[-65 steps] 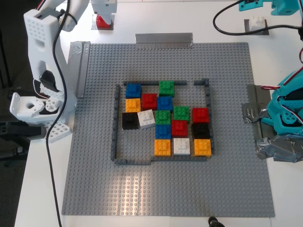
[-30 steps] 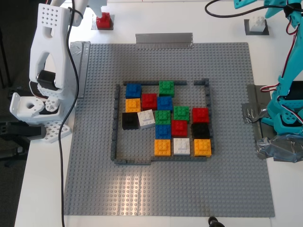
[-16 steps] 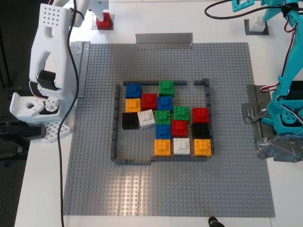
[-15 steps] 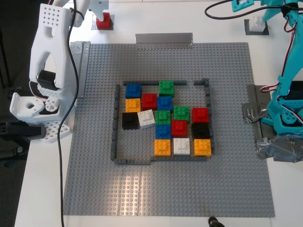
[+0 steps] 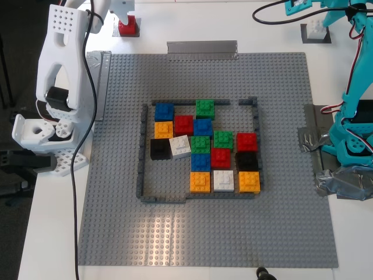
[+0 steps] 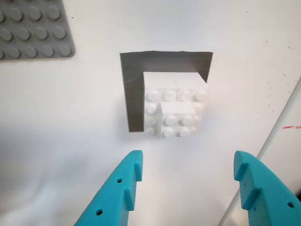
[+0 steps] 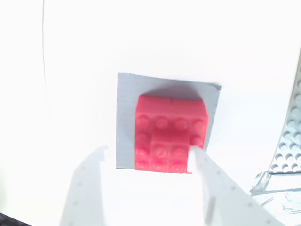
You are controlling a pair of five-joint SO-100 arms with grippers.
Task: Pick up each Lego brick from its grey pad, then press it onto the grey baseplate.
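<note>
The white brick (image 6: 171,106) sits on its grey pad (image 6: 132,89); in the exterior view the brick (image 5: 316,27) is at the top right. My first gripper (image 6: 188,162), teal, is open, with its jaws wide apart just short of the brick. The red brick (image 7: 170,134) sits on its grey pad (image 7: 126,122); in the exterior view it (image 5: 128,24) is at the top left. My second gripper (image 7: 148,151), white, is open, and one fingertip (image 7: 196,157) is at the brick's edge. The grey baseplate (image 5: 116,204) fills the middle of the table.
A dark-grey brick frame (image 5: 141,151) on the baseplate holds several coloured bricks (image 5: 201,143). Silver tape strips lie at the plate's top edge (image 5: 201,49) and left edge (image 5: 100,81). The white arm's base (image 5: 44,134) and the teal arm's base (image 5: 352,140) flank the plate.
Since 2.2 s ago the white arm's links have swung upright and the red brick shows more fully. The teal arm has shifted near the white brick. Over the last half second nothing moves.
</note>
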